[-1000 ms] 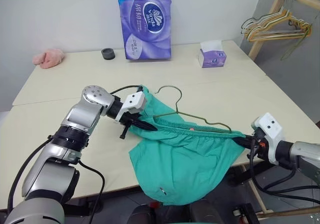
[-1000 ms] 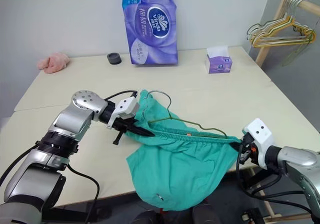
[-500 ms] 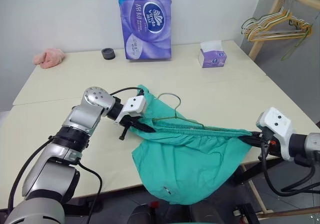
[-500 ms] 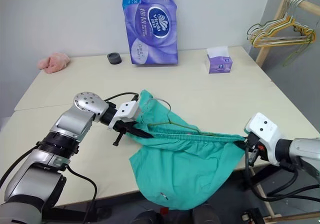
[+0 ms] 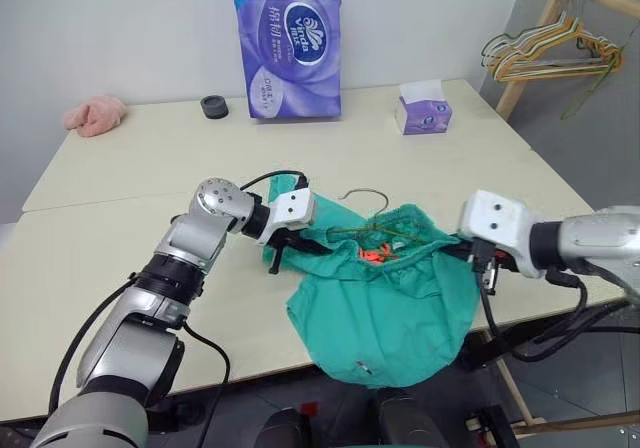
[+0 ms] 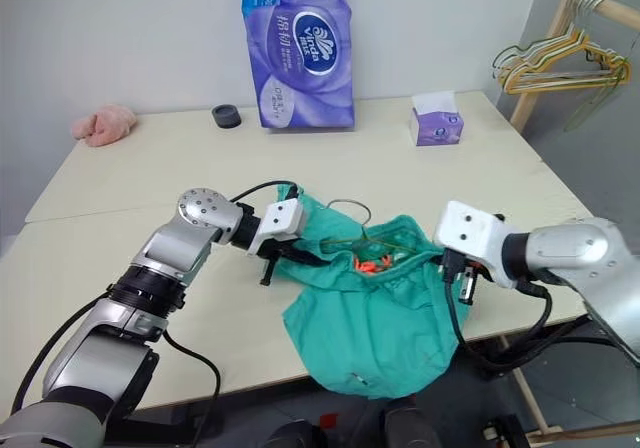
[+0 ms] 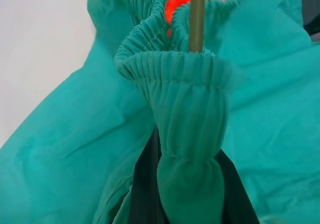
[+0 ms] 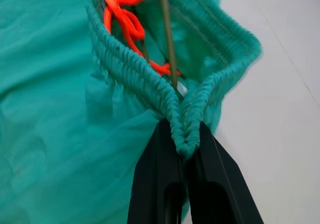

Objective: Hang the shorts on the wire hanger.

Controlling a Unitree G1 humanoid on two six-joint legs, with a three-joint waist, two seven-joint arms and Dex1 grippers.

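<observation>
Pale table (image 5: 150, 183) by a white wall: both grippers pinch the shorts' waistband, the hanger sitting inside it.

The shorts (image 5: 385, 308) hang bunched over the near table edge, strung between the left gripper (image 5: 300, 240) and the right gripper (image 5: 462, 251). Each has its jaws clamped tight on a fold of the gathered waistband, one at either end. The hanger (image 5: 362, 213) lies in the slack waist opening, its hook sticking out above the cloth on the table side, and its wire runs through the waist beside the orange drawstring (image 8: 125, 26). At the back of the table stand a purple pack (image 5: 288, 43), a tissue box (image 5: 422, 113), a black ring (image 5: 211, 106) and a pink cloth (image 5: 95, 115); more hangers (image 5: 545, 53) hang on a rack at right.
</observation>
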